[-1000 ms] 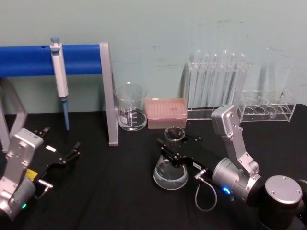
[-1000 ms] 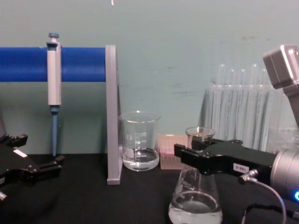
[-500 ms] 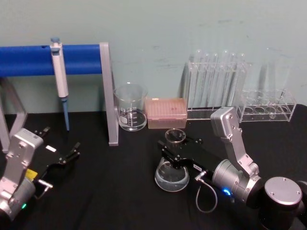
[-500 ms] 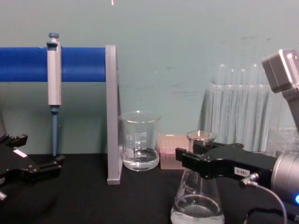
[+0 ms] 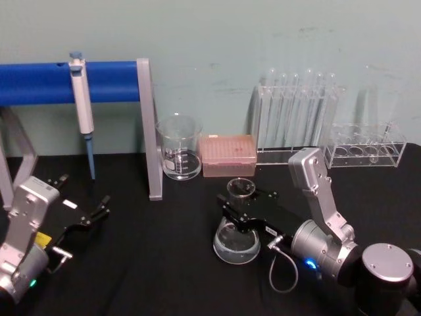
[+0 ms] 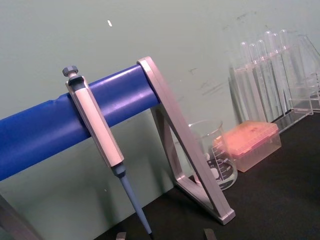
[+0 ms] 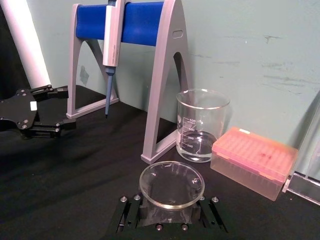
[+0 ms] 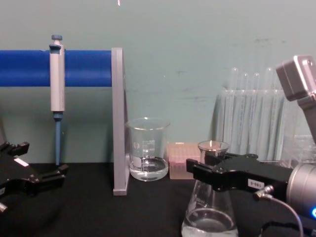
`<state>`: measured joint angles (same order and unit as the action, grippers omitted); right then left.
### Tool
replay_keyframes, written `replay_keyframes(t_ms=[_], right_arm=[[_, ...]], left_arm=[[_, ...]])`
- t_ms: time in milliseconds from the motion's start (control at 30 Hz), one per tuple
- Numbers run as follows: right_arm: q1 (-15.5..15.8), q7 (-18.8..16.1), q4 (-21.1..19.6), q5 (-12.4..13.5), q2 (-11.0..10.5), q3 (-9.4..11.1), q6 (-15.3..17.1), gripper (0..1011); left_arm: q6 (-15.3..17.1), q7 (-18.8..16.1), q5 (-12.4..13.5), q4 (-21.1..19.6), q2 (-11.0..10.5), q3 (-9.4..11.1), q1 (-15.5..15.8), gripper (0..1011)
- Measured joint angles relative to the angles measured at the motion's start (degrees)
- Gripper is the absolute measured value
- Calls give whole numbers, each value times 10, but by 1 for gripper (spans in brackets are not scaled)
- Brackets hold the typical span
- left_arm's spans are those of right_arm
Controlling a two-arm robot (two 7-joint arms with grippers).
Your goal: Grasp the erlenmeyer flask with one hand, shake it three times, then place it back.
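The erlenmeyer flask is clear glass with a little liquid and stands upright at the middle of the black table. My right gripper is shut on its narrow neck just under the flared mouth. From the chest the flask shows its cone below the black jaws of that gripper, and its base is cut off by the picture's edge. The right wrist view looks down into the flask mouth between the two fingers. My left gripper is parked open at the table's left, holding nothing.
A glass beaker with water, a pink tip box and two clear test tube racks line the back wall. A pipette hangs on the blue and grey stand. A grey cable loops by my right wrist.
My right gripper has come down a little with the flask in it, so the neck sits lower in the chest view. The left arm has not moved.
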<state>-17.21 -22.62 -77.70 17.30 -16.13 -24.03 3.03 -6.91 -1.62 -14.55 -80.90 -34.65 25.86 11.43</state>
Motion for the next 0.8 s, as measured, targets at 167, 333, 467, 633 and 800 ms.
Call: replay_keyframes(t_ms=[167, 333, 467, 633, 800], right_arm=[[-1, 0, 1, -3, 0, 0, 0, 453], [-1, 0, 1, -3, 0, 0, 0, 453], [-1, 0, 1, -3, 0, 0, 0, 453], [-1, 0, 1, -3, 0, 0, 0, 457], [-1, 0, 1, -3, 0, 0, 1, 572]], left_arm=[[0, 0, 0, 0, 0, 0, 0, 1001], [0, 0, 0, 0, 0, 0, 0, 1001], [0, 0, 0, 0, 0, 0, 0, 1001], [0, 0, 0, 0, 0, 0, 0, 1001], [0, 0, 0, 0, 0, 0, 0, 1001]])
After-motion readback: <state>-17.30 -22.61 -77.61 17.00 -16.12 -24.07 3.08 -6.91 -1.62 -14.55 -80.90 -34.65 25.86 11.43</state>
